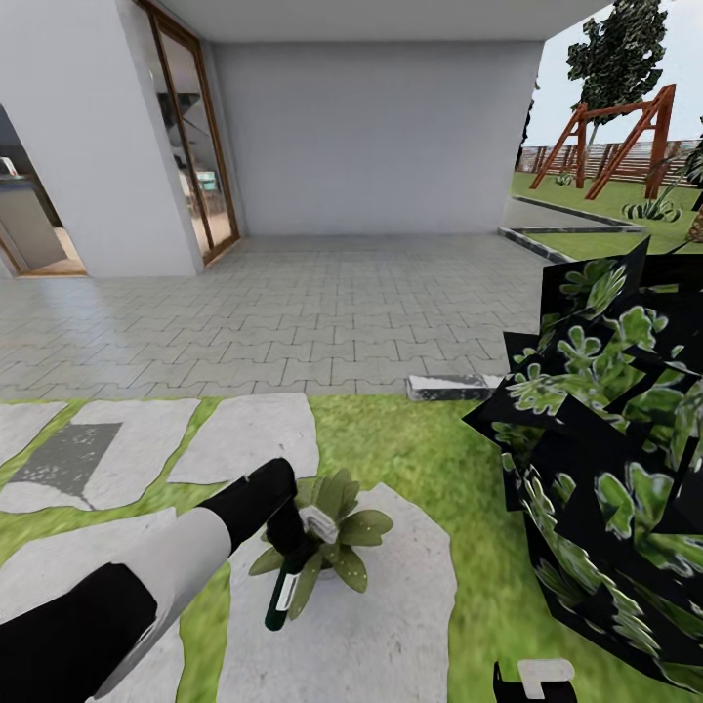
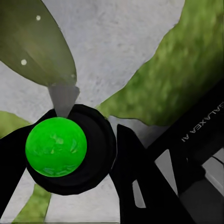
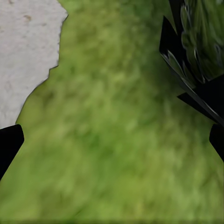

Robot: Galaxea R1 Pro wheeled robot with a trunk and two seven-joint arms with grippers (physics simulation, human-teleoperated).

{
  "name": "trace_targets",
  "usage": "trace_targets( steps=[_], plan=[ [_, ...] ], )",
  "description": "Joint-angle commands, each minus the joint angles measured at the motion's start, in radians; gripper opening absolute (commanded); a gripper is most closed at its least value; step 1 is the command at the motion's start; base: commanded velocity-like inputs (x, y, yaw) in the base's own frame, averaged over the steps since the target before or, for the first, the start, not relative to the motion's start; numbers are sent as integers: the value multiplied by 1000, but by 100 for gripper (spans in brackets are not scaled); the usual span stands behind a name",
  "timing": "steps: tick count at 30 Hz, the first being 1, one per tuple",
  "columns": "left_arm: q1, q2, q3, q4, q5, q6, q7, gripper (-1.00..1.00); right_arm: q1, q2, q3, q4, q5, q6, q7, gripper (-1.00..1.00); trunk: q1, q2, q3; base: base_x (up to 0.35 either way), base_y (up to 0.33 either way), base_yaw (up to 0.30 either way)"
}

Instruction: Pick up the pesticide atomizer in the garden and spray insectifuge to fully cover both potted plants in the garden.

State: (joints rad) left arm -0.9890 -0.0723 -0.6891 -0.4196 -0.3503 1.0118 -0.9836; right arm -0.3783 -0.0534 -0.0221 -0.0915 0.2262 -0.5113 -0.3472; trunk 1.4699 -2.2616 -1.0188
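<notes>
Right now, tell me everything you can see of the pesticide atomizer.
The pesticide atomizer is a slim bottle with a dark green body and a black head with a bright green top. The left gripper grips it near the head, and it hangs tilted, base towards the camera, over a potted plant on a grey stepping stone. The left wrist view looks along it end-on: a bright green disc in a black ring, over a speckled leaf.

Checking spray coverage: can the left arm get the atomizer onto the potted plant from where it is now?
Probably yes. The left gripper holds the pesticide atomizer right over the potted plant on its stepping stone, with nothing between them.
</notes>
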Motion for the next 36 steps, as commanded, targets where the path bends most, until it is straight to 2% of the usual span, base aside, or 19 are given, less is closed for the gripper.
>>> trace_targets(
  steps=[1,3,4,6,11,16,21,36],
  plan=[
    [-1,0,-1,7,-10,3,-10,-100,-1,0,-2,1,10,-1,-6,100,0,0,-1,0,0,0],
    [0,4,2,36,-11,4,-10,-100,-1,0,-2,1,10,-1,-6,100,0,0,-1,0,0,0],
    [-1,19,8,52,-11,4,-9,-100,-1,0,-2,1,11,-1,-6,100,0,0,-1,0,0,0],
    [-2,32,7,57,-12,3,-9,-100,-1,-1,-2,1,11,-1,-6,100,0,0,-1,0,0,0],
    [4,37,2,61,-12,0,-5,-100,-1,0,-2,1,11,0,-6,100,0,0,-1,0,0,0],
    [48,35,4,59,-12,-1,31,-100,-1,0,-2,1,11,0,-6,100,0,0,-1,0,0,0],
    [57,27,12,56,-13,-1,42,-100,-1,0,-2,1,11,0,-6,100,0,0,-1,0,0,0],
    [14,11,33,44,-12,5,50,-100,-1,0,-2,1,12,1,-6,100,0,0,-1,0,0,0]
  ],
)
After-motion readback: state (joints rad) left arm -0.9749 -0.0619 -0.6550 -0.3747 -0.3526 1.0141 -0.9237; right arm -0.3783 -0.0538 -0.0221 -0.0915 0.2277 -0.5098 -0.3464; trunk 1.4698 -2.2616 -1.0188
